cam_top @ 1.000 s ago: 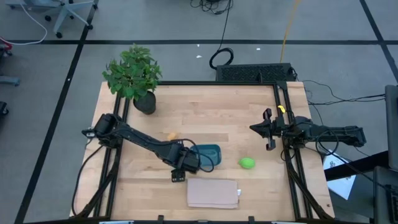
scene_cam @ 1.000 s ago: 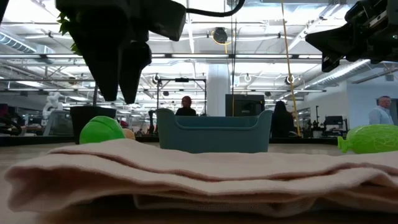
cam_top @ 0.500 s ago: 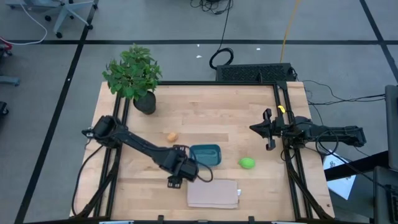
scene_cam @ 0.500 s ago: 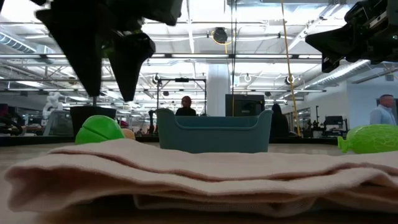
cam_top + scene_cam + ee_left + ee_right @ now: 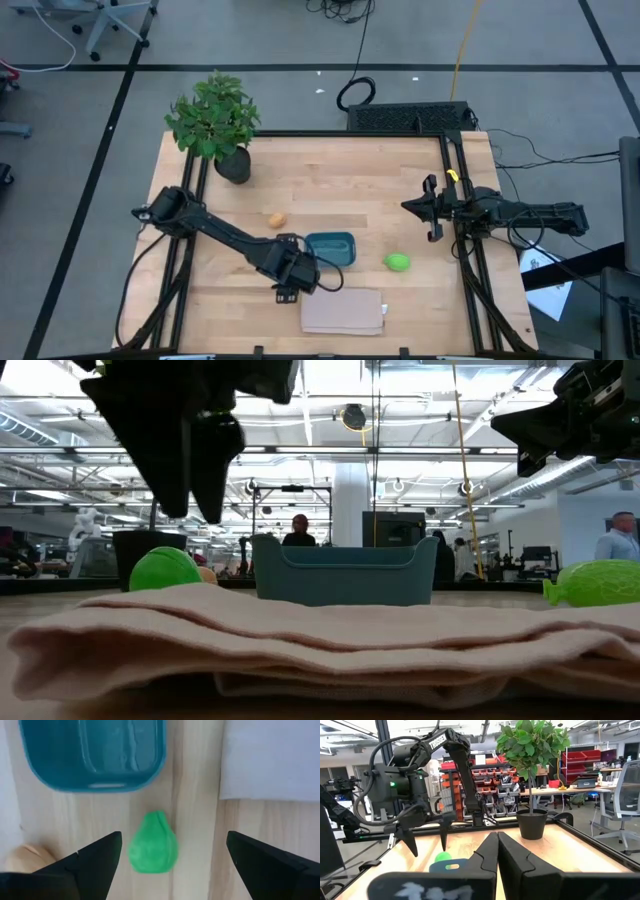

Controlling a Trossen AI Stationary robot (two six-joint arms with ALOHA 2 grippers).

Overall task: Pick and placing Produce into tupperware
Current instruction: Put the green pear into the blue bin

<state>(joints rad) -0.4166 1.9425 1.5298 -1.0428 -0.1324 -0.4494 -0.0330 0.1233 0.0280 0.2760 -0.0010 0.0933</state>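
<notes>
Green fruit (image 5: 153, 848) beside the blue tub (image 5: 93, 754), between parted jaws.
Overhead, the left gripper (image 5: 287, 287) hides it; right gripper (image 5: 431, 210) jaws together.

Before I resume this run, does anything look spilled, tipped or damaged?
Nothing stands out. The tupperware sits upright and empty; a green produce piece lies intact on the wood between the left end effector's open fingers.

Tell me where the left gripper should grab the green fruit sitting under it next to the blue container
Grip the green fruit across its wider middle, coming straight down from above. It lies free on the wood between the open fingers of the left gripper, with bare table on both flanks. Its narrower end points toward the blue container, so closing across the broad belly probably gives the steadiest hold.
</notes>
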